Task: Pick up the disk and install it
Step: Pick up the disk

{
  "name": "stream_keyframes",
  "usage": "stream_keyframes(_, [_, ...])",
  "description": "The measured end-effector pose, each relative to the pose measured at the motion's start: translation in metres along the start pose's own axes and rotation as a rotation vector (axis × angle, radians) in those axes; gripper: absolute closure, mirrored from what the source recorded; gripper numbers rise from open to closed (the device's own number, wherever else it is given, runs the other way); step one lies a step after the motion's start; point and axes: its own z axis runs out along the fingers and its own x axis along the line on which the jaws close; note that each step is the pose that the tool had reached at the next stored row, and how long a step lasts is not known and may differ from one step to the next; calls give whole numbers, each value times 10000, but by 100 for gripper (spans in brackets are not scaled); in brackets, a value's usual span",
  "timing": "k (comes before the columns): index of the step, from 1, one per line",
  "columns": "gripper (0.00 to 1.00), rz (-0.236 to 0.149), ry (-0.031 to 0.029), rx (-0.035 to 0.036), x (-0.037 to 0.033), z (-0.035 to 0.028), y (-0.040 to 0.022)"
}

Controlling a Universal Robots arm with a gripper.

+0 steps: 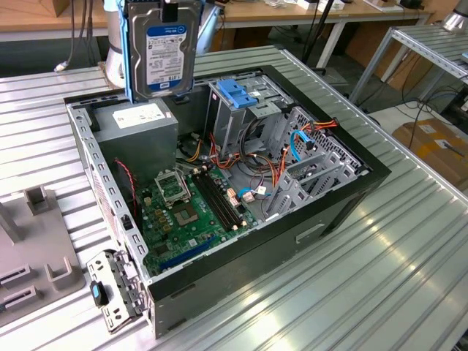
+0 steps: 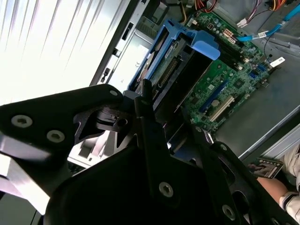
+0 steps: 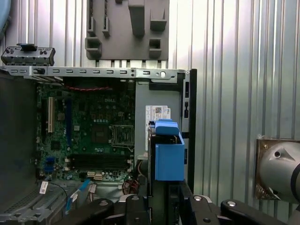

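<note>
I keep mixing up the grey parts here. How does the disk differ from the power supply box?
The disk is a flat slab; the power supply box is a bulky block. The disk hangs upright above the computer case; the power supply box sits inside it, in a corner. The disk has blue side rails and a white-and-blue label; the power supply box has a white label and no rails. Both are grey metal.

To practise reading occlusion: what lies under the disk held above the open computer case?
The gripper holds the disk over the grey power-supply box; the box's white label peeks out beside the disk. The part of the box straight below is covered.
</note>
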Motion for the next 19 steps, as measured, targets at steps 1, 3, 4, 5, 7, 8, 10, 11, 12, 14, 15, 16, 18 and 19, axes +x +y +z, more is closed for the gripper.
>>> stream_keyframes(1, [65, 1, 1, 0, 0, 0, -17])
stream_keyframes(3, [65, 0, 1, 0, 1, 0, -56])
stream_keyframes(4, [65, 0, 1, 0, 1, 0, -77])
stream_keyframes(5, [65, 0, 0, 0, 2, 1, -108])
stream_keyframes(7, [65, 1, 1, 0, 2, 1, -153])
stream_keyframes(8, [65, 0, 0, 0, 3, 1, -169])
stream_keyframes(10, [65, -1, 0, 0, 4, 2, -216])
stream_keyframes(11, [65, -1, -1, 0, 4, 2, -233])
stream_keyframes(12, [65, 0, 0, 0, 4, 2, -250])
stream_keyframes(14, [65, 0, 0, 0, 5, 2, -290])
stream_keyframes(15, [65, 0, 0, 0, 5, 2, -306])
stream_keyframes(16, [65, 0, -1, 1, 6, 3, -344])
stream_keyframes(18, [65, 0, 0, 0, 6, 3, -384])
stream_keyframes(19, [65, 0, -1, 0, 7, 4, -404])
